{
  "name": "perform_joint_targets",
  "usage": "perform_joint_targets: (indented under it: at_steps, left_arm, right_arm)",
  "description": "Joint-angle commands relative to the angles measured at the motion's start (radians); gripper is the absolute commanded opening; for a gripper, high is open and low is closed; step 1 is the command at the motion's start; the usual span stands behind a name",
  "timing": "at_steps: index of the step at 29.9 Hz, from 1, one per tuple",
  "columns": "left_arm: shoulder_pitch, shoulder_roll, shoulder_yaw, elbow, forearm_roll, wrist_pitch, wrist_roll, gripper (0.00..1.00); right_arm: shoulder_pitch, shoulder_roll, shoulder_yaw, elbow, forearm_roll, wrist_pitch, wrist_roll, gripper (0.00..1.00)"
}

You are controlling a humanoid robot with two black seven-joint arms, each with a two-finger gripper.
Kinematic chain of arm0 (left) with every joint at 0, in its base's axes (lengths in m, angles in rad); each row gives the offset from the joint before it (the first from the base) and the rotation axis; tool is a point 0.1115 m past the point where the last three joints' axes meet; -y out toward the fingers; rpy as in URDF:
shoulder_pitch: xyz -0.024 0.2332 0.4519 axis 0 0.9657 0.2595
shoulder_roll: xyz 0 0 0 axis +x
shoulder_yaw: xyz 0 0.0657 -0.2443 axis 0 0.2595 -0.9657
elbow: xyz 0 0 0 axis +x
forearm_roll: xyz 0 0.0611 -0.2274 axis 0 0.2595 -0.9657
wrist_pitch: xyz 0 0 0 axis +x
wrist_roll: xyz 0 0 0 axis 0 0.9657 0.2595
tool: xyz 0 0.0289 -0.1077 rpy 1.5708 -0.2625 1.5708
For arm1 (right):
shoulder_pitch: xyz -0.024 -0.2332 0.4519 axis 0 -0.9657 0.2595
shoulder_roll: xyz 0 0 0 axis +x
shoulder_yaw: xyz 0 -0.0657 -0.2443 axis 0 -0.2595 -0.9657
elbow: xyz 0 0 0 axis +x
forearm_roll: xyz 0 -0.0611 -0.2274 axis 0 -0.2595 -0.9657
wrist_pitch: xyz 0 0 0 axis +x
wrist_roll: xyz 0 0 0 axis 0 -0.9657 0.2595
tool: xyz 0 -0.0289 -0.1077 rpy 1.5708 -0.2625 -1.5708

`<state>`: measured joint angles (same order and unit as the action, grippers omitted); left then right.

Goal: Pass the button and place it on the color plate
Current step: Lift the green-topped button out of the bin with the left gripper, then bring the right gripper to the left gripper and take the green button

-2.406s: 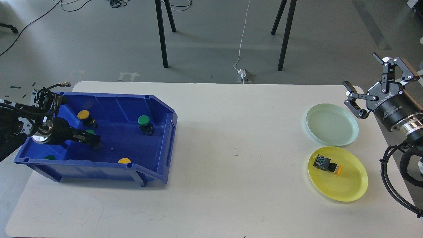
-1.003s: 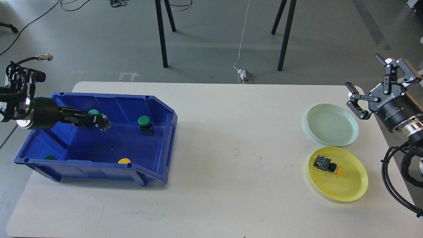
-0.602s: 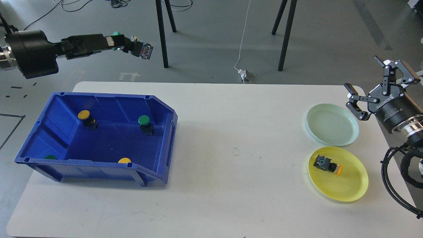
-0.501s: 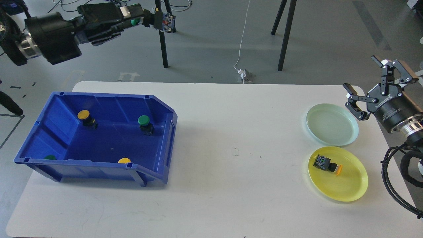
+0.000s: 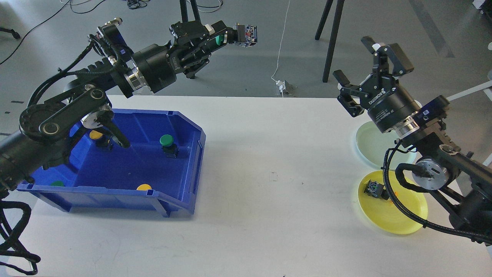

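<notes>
My left gripper [image 5: 225,36] is shut on a green button [image 5: 241,34], held high above the table's far edge, pointing right. My right gripper [image 5: 361,63] is open and empty, raised above the table's right side, well apart from the button. A pale green plate [image 5: 369,144] and a yellow plate [image 5: 388,219] lie at the right, partly hidden by my right arm. A yellow button [image 5: 374,189] lies on the yellow plate, half hidden by a cable.
A blue bin [image 5: 184,181] stands at the left of the white table [image 5: 269,211]. It holds a green button [image 5: 168,144], a yellow button [image 5: 96,137] and two caps by the front wall. Black stand legs [image 5: 330,42] rise behind the table.
My left gripper has lifted the green button out of the bin and carried it up and to the right. My right arm has swung left and up, over the plates.
</notes>
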<state>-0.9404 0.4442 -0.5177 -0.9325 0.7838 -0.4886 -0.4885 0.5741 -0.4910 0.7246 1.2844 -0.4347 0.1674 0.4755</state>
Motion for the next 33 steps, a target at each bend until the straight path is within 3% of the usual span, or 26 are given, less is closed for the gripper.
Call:
perform_joint_targets:
  at_steps: [1, 11, 22, 33]
  left_arm:
    - [0.008, -0.004, -0.007, 0.001, -0.009, 0.000, 0.000, 0.12]
    - [0.008, -0.005, -0.007, 0.004, -0.009, 0.000, 0.000, 0.12]
    - [0.002, -0.012, -0.004, 0.018, -0.006, 0.000, 0.000, 0.13]
    - [-0.005, -0.027, 0.005, 0.018, 0.011, 0.000, 0.000, 0.13]
  right_arm:
    - [0.091, 0.122, -0.091, -0.091, -0.068, -0.037, 0.013, 0.96]
    - [0.208, 0.344, -0.103, -0.260, -0.076, -0.048, 0.013, 0.96]
    - [0.299, 0.465, -0.132, -0.393, -0.078, -0.051, 0.013, 0.96]
    - [0.308, 0.491, -0.148, -0.404, -0.075, -0.065, 0.013, 0.96]
